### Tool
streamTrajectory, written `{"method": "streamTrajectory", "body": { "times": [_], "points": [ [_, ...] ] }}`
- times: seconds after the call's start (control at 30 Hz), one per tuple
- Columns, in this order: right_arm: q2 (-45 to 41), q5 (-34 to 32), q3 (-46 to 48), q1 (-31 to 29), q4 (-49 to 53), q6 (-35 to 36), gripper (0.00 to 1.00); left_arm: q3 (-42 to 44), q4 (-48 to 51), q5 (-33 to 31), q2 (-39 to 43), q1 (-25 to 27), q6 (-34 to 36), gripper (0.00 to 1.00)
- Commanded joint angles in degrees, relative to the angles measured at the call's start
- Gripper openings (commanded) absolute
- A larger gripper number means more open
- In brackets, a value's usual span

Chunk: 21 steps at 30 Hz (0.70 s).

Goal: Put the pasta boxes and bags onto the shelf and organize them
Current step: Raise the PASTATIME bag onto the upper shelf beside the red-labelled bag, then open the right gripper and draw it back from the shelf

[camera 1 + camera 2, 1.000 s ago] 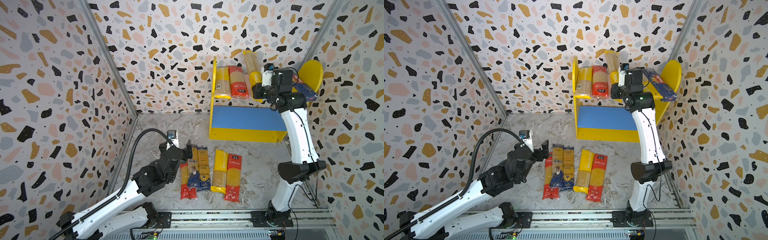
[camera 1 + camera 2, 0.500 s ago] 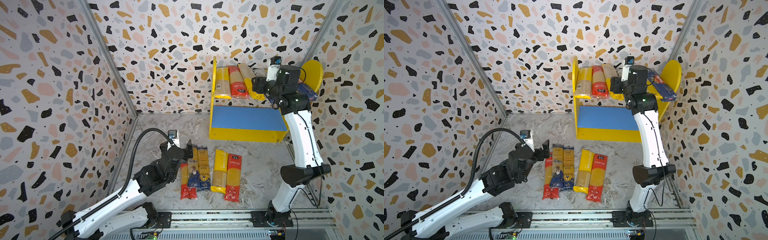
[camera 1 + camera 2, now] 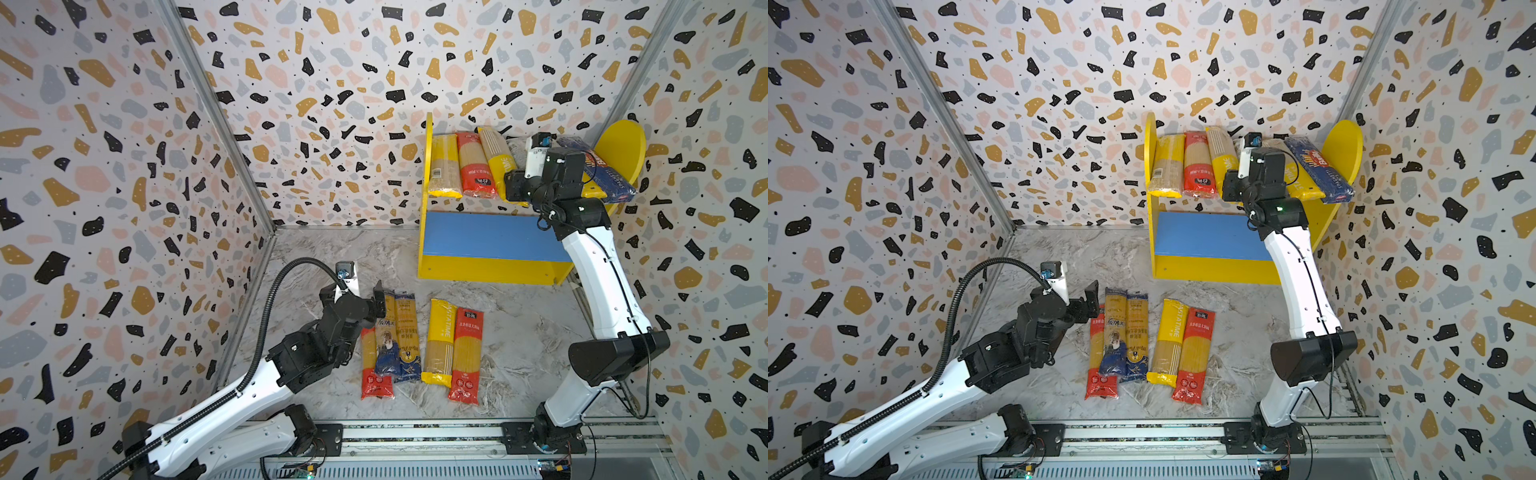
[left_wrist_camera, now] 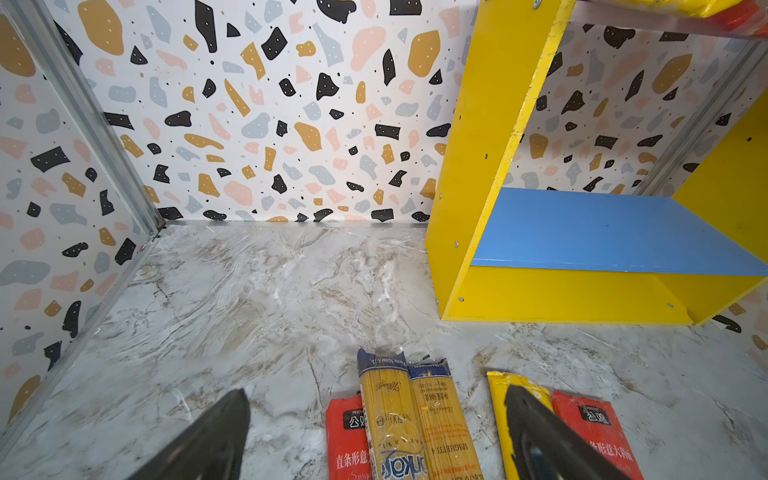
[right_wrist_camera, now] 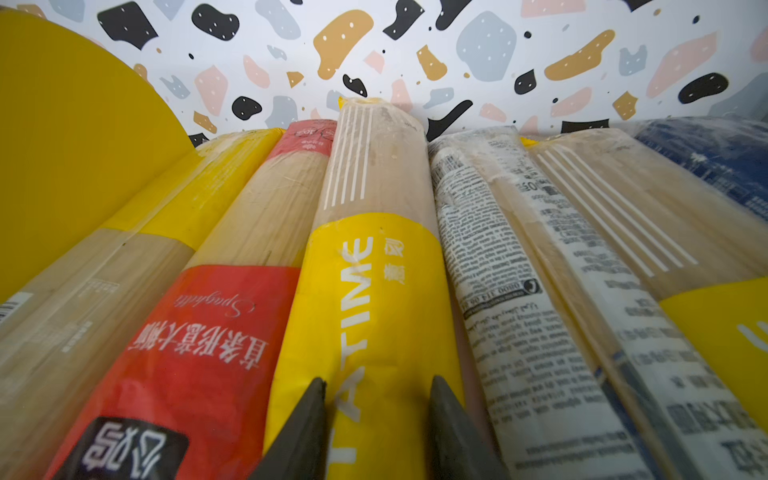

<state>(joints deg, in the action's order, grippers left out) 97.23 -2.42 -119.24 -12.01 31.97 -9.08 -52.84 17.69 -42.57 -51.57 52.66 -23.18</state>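
Right wrist view shows "TIME" on the yellow pack (image 5: 365,299).

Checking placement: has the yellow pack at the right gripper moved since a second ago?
Yes: the yellow pack tipped left toward the red pack, now lying beside it.

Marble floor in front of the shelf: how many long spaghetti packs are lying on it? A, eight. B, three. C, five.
C: in a top view the grey marbled floor carries five packs in a row: a left red pack, a first blue-ended pack, a second blue-ended pack, a yellow PASTATIME pack and a right red pack.
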Motion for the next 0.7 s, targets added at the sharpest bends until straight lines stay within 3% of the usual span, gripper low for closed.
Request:
{"method": "streamTrajectory", "body": {
  "times": [0.0, 0.13, 0.23, 0.37, 0.47, 0.67],
  "points": [
    [-3.30, -0.62, 3.68, -0.03, 1.39, -1.45, 0.42, 0.41, -1.49, -0.94, 0.84, -0.21, -0.20, 0.95],
    [-6.07, 0.16, 4.08, -0.03, -0.16, -1.19, 0.48, 0.46, -1.10, -0.85, 1.71, -0.21, -0.55, 0.95],
    [-9.37, 2.27, 5.35, -0.12, -3.19, -0.78, 0.60, 0.63, -1.00, -0.85, 2.57, -0.21, -0.91, 0.95],
    [-17.89, 5.02, 13.96, -0.27, -12.96, -0.63, 0.75, 1.11, -1.12, -0.80, 3.60, -0.28, -0.99, 0.95],
    [-23.44, 5.15, 19.04, -0.38, -17.34, -0.88, 0.77, 1.59, -1.26, -1.02, 4.52, -0.25, -0.99, 0.95],
    [-29.26, 4.52, 21.73, -1.29, -11.83, -3.10, 0.78, 3.78, -2.14, -0.60, 5.36, -0.19, -1.93, 0.95]
  ]
}}
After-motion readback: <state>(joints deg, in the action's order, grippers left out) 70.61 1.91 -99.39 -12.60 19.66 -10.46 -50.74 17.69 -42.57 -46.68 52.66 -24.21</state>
